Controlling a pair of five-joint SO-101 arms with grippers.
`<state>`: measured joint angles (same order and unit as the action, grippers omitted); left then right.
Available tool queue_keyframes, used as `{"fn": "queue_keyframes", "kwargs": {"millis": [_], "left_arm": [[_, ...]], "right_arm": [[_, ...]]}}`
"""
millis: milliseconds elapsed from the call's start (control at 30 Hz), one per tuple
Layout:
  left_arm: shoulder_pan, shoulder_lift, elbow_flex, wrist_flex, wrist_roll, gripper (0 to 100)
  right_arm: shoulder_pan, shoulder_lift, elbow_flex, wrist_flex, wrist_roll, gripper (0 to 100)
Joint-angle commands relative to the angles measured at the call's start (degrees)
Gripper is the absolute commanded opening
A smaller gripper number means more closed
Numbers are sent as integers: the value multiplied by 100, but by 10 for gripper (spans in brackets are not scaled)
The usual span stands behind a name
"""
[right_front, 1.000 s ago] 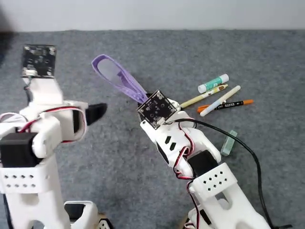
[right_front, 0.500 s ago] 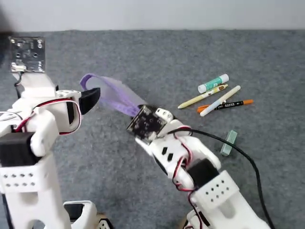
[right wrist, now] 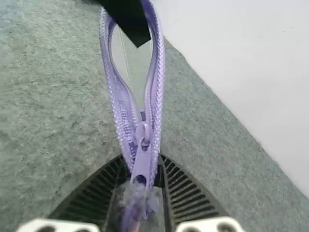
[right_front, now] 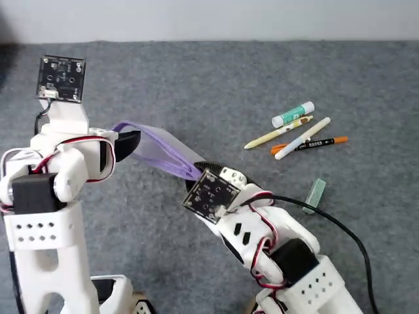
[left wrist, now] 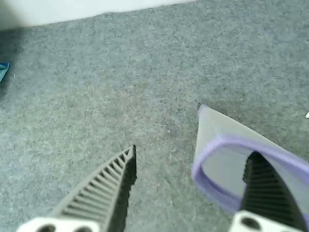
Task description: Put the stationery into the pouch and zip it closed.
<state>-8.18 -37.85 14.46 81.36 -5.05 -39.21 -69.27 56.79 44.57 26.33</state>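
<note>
A purple pouch (right_front: 160, 149) with its zip open hangs stretched between the two arms. My right gripper (right_front: 200, 172) is shut on its zip end; in the right wrist view the fingers (right wrist: 181, 193) pinch the pouch (right wrist: 137, 96) just under the zipper pull (right wrist: 143, 157). My left gripper (right_front: 128, 139) is open at the pouch's other end. In the left wrist view one finger (left wrist: 263, 191) stands at the pouch mouth (left wrist: 219, 154) and the other is off to its side. A glue stick (right_front: 292, 114), three pens (right_front: 298, 137) and a pale green eraser (right_front: 315, 194) lie on the carpet to the right.
Grey carpet (right_front: 216, 85) covers the table up to a white wall at the back. The right arm's black cable (right_front: 340, 229) runs past the eraser. Open carpet lies behind the pouch and between it and the pens.
The right gripper has drawn the pouch toward the front and tipped it lower. The left gripper has swung up to the pouch's far end, and the pouch now stretches between them.
</note>
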Motion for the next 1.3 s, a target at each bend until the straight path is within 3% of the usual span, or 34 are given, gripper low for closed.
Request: {"fn": "queue_keyframes", "kwargs": {"millis": [0, 100, 433, 667, 767, 967, 1267], "left_arm": [[141, -123, -31, -141, -97, 340], [396, -123, -22, -141, -378, 311], [1116, -176, 646, -167, -1424, 23], [1064, -185, 629, 246, -1415, 13], [1064, -185, 629, 659, -967, 13], [1064, -167, 629, 1187, 220, 13], [1090, -149, 620, 1424, 1512, 12]], "right_arm": [[-295, -347, 0, 295, 53, 7], [-549, -620, 132, 453, 53, 7], [-576, -1226, 440, 488, 246, 7], [-92, -1464, 413, 338, 211, 9], [435, -1587, 316, 321, 167, 24], [1270, -1481, -202, 848, -1055, 206], [2281, -435, -1415, 2202, -2356, 143]]}}
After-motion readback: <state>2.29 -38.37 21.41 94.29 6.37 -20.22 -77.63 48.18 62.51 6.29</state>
